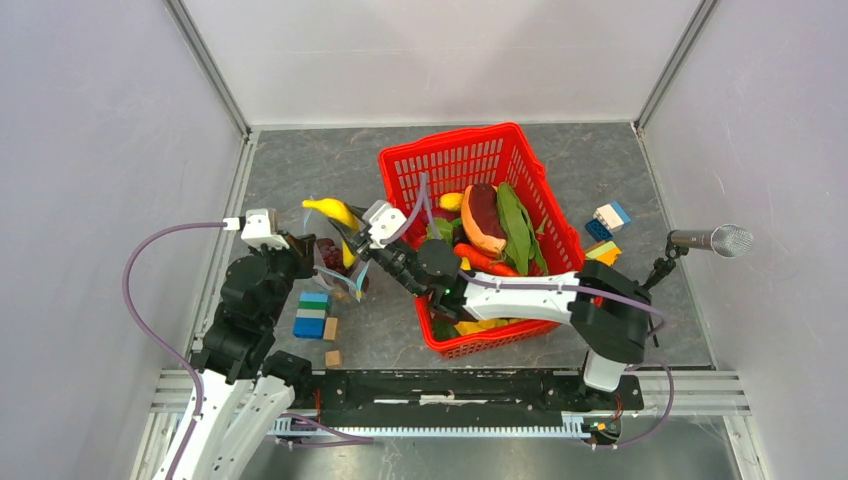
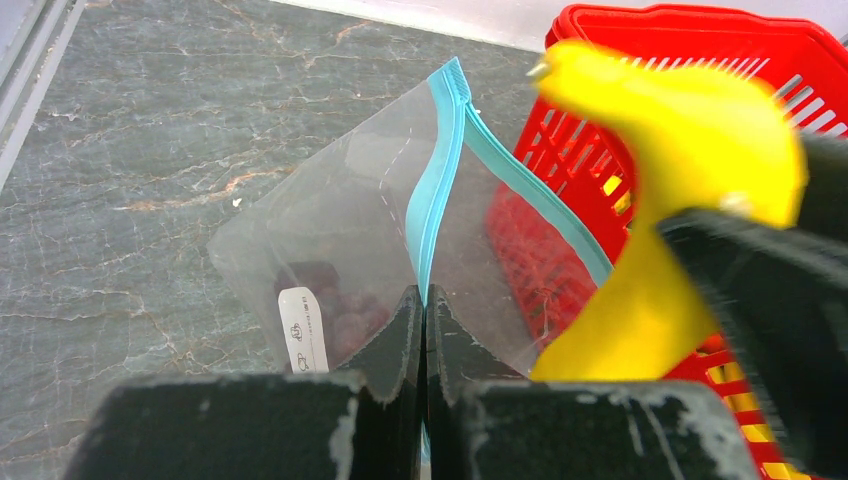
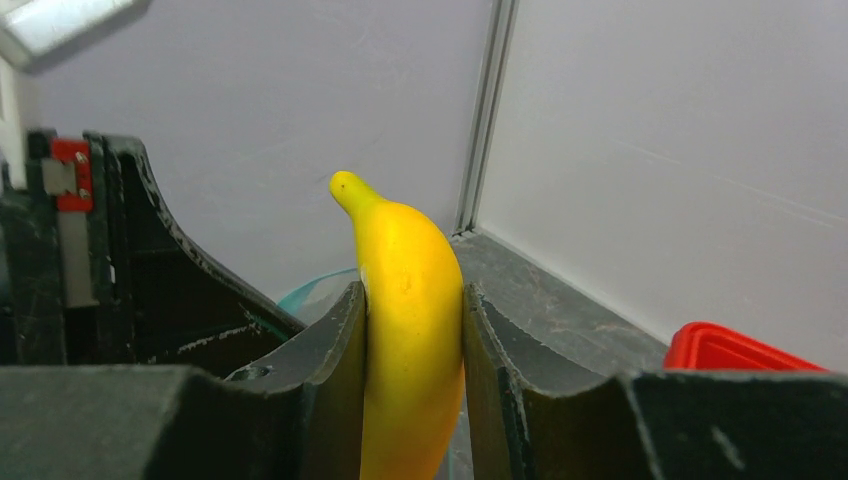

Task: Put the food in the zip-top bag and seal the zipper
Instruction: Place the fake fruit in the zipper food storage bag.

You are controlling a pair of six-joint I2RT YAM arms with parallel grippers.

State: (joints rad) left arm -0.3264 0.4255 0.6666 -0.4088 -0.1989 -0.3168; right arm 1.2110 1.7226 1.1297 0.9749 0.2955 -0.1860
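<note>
Top external view: my right gripper (image 1: pixel 353 238) is clamped on the banana (image 1: pixel 333 212), whose long axis runs 10-to-4 o'clock. The zip-top bag (image 1: pixel 335 272) lies at 6 o'clock, its zipper (image 2: pixel 440 180) pinched by my left gripper (image 2: pixel 424 305).

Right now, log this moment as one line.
left claw: shut on zip-top bag edge | right claw: shut on banana | zipper: open | in bag: grapes
</note>
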